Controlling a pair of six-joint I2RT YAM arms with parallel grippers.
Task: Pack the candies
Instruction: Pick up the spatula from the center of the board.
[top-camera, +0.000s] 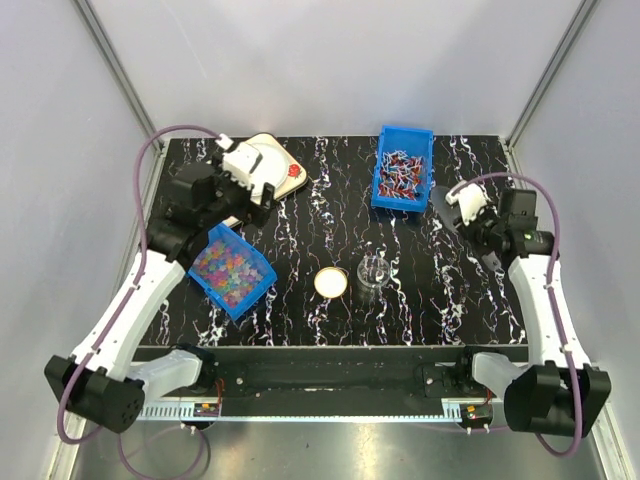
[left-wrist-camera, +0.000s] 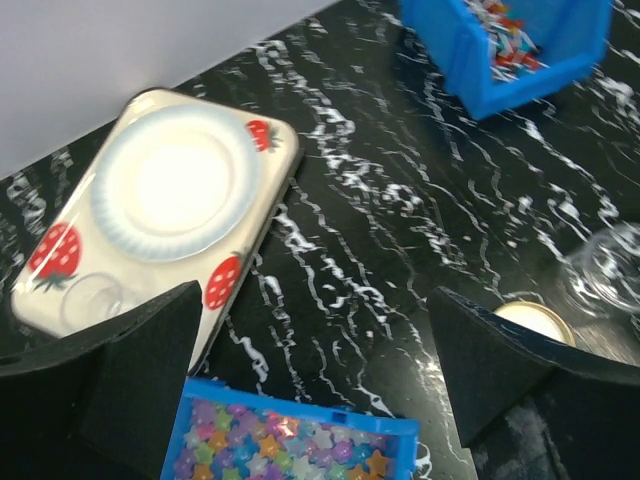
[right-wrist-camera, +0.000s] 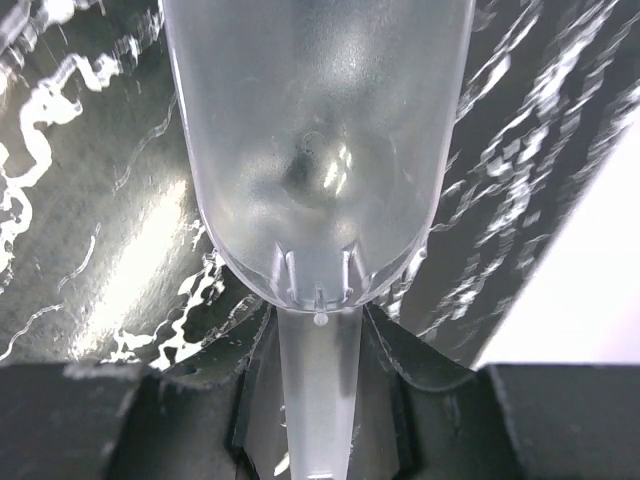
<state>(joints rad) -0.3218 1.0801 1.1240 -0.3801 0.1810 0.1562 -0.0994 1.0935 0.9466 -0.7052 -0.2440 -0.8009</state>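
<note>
candies (top-camera: 230, 268) (many colours) in blue bin (left-wrist-camera: 300, 410) | left pincer (left-wrist-camera: 315, 345) wide | right pincer (right-wrist-camera: 318, 400) grips clear scoop (right-wrist-camera: 315, 150)

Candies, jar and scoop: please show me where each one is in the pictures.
candies (top-camera: 232, 267): top view, middle of the heap.
jar (top-camera: 372, 272): top view, its middle.
scoop (right-wrist-camera: 318, 130): right wrist view, its bowl.

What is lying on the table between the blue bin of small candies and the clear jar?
A round lid lies flat there, nearer the jar than the bin. The top view shows it.
</note>
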